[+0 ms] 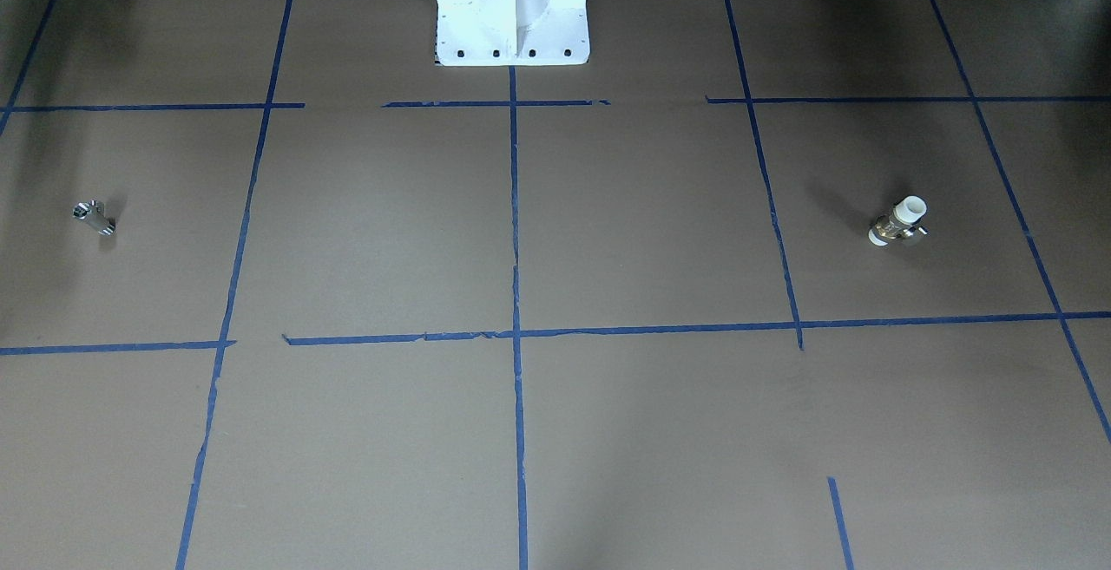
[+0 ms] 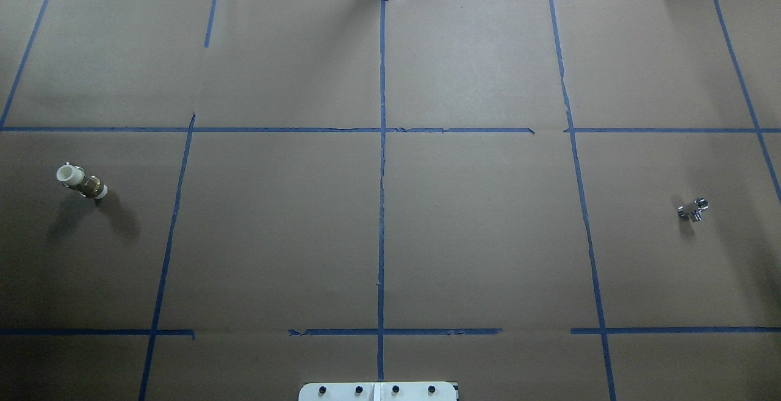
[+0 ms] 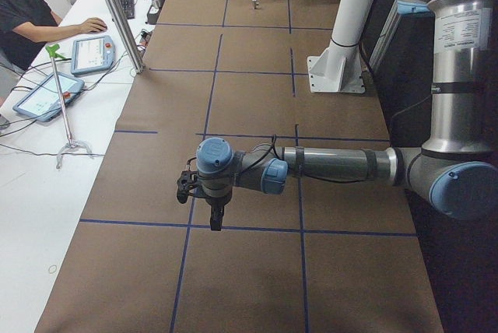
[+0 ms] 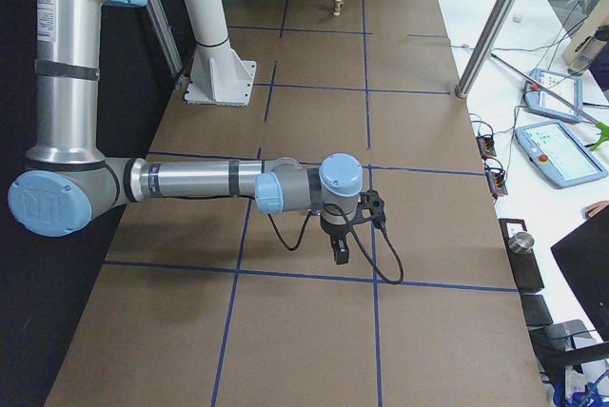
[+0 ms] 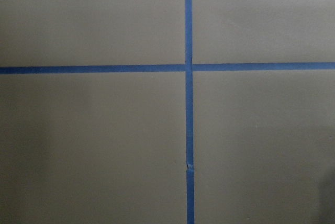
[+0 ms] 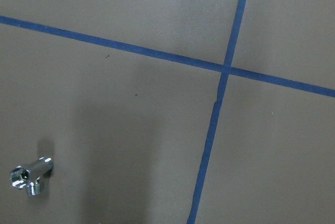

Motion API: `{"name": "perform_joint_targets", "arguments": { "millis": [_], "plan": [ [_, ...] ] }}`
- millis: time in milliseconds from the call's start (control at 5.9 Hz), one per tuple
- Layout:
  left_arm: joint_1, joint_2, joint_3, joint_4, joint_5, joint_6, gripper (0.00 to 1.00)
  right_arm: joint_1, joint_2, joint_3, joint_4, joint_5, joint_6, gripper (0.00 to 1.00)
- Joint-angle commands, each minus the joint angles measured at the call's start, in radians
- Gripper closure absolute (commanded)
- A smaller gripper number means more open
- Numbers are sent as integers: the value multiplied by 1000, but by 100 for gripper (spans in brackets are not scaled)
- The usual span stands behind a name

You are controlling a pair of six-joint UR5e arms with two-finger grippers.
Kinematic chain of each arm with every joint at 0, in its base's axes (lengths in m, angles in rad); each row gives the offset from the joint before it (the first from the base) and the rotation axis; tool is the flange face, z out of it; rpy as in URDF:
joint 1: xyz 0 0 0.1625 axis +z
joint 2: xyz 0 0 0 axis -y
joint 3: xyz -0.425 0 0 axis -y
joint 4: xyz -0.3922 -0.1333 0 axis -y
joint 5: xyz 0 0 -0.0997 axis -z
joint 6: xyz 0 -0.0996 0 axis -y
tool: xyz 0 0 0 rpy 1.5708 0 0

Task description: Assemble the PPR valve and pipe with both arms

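A robotics lab: jointed arms (image 3: 334,166), tape-gridded table (image 2: 488,236), teach pendants (image 3: 92,54), seated operator (image 3: 23,10).

From behind me the overhead camera looks forward over the table (image 2: 476,224), the front one faces my pedestal (image 1: 512,6), both sharing the PPR valve (image 1: 899,221) and pipe (image 1: 94,215), while end cameras look lengthwise and wrist cameras look down from close.

The valve (image 2: 82,182) is sitting at the left side of the table (image 2: 476,236), apparently standing on end. The pipe (image 2: 693,209) is resting at the right side, well apart. Blue tape (image 2: 382,205) is dividing the brown surface into cells.
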Motion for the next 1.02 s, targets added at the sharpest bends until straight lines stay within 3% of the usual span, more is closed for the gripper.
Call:
{"name": "perform_joint_targets", "arguments": {
  "millis": [0, 339, 508, 847],
  "plan": [
    [31, 8, -4, -5, -13, -3, 0, -1, -1, -6, -9, 10, -3, 0],
    [40, 19, -9, -17, -13, -7, 0, -1, 0, -3, -7, 9, 1, 0],
    [136, 19, -42, -78, -15, -51, 0, -1, 0, -3, -7, 9, 3, 0],
    [317, -31, -135, -120, -6, -394, 0, -1, -3, -5, -7, 38, 3, 0]
  ]
}}
